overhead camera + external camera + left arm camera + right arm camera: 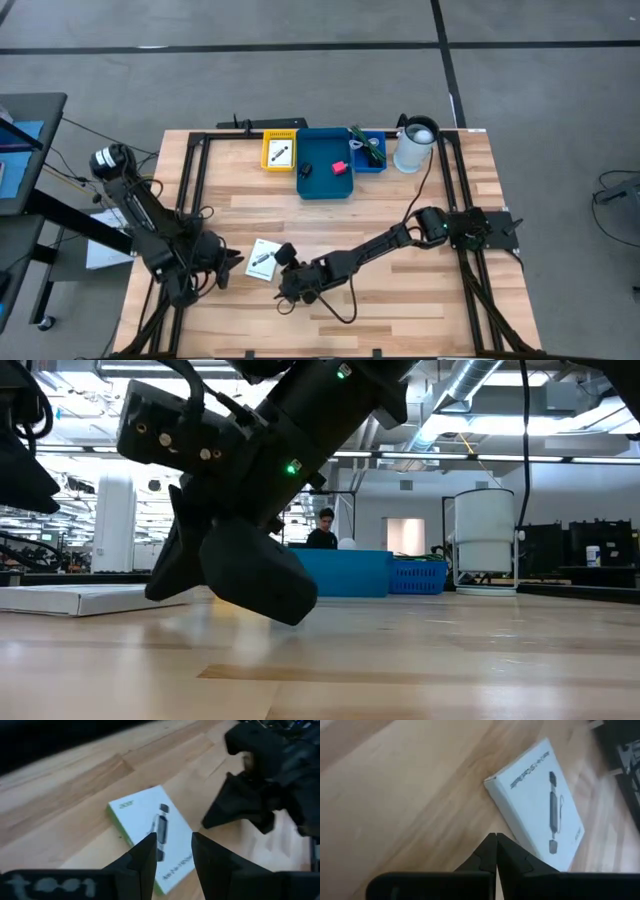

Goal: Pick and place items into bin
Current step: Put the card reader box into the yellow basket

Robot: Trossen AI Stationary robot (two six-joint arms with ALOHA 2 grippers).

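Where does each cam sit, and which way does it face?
High: overhead, straight down; both arms, blue bin, white box.
Low: table height, level across; right arm, its shut right gripper, bin behind.
Left wrist: past the open left gripper at the box.
Right wrist: past shut fingers at the box.
Shared: the white box shows in every view.

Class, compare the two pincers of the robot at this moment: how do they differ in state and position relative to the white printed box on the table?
The left pincer stands open with a gap between its fingers; the right pincer is shut, fingers pressed together. The left pincer sits to the left of the white printed box, the right pincer to its right. Both hold nothing and point at the box.
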